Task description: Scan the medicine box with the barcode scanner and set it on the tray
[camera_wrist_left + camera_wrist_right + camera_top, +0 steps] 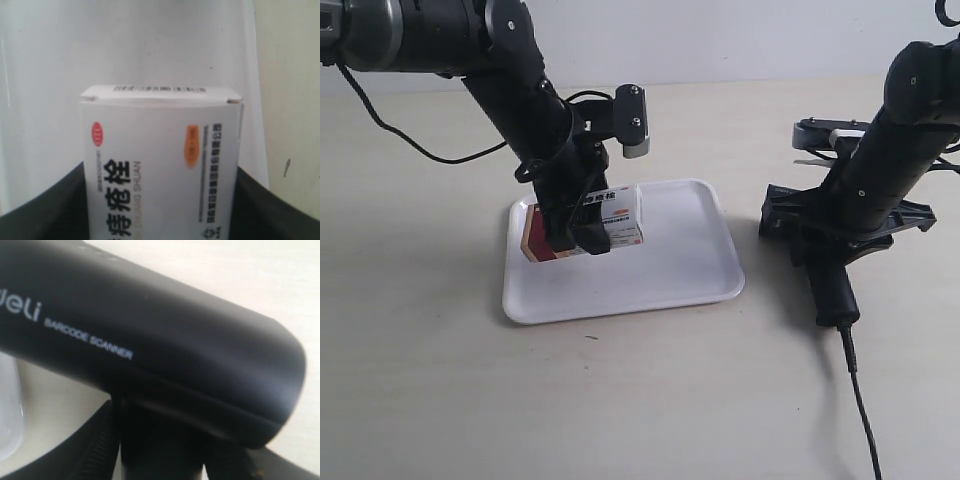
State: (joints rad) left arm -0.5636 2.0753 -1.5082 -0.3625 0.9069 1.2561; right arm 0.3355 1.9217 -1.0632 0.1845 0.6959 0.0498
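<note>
The medicine box [620, 215] is white with a dark red end and stands on its long edge over the left half of the white tray [670, 280]. My left gripper [578, 238] is shut on it from above. In the left wrist view the box [160, 165] fills the space between both black fingers [45, 210], with the tray [50, 75] behind it. I cannot tell whether the box touches the tray. The black barcode scanner [832, 290] lies on the table right of the tray. My right gripper [825, 245] is shut on its handle; the scanner head [150, 340] fills the right wrist view.
The scanner's black cable [860, 400] runs from the handle toward the front edge of the beige table. A corner of the tray [7, 415] shows beside the scanner. The left arm's own cable [410, 140] loops over the table at the back left.
</note>
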